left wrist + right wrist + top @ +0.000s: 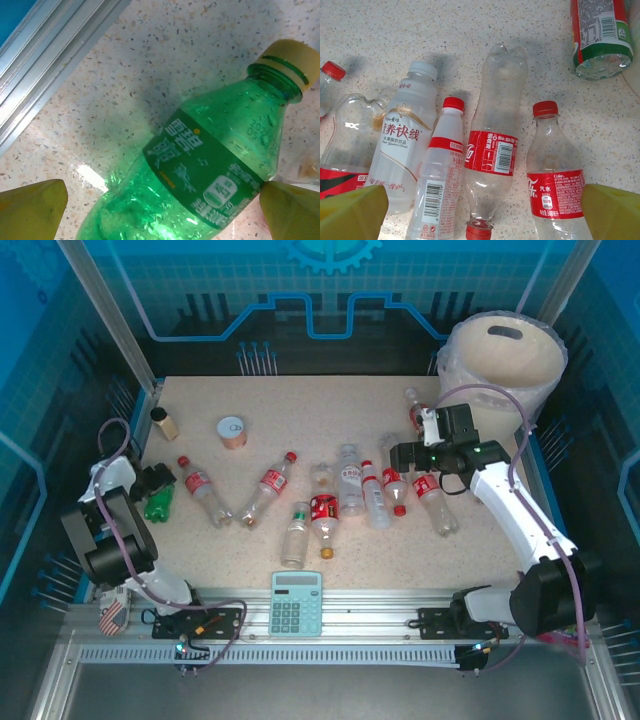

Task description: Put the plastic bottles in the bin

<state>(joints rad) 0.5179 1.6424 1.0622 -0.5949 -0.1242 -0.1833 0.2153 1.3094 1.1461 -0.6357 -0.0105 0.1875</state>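
The step in hand looks like the reach for a pickup on each side: both arms hang over bottles with nothing gripped. The left end effector [153, 483] is at the left edge of the counter [300, 400], its fingers [31, 210] wide apart on either side of the green bottle [210, 170]. That bottle lies on its side with its yellow cap pointing away from the fingers. Whether a pad already touches its body I cannot tell. The right end effector [410, 454] is spread just as wide above the cluster of clear red-capped bottles [490, 155] lying across the middle and right of the counter, and several of them fall between its fingers. The bin [505, 352] stands at the far right corner, well apart from the green bottle and near the right arm. Next, I judge, the left arm needs to lower and close across the green bottle's labelled middle, then carry it across the counter. The right arm needs to centre on one bottle so that neighbours just beside it are not pinched too. The tin can [232, 431], brown jar [164, 423] and calculator [297, 603] are not for the bin.
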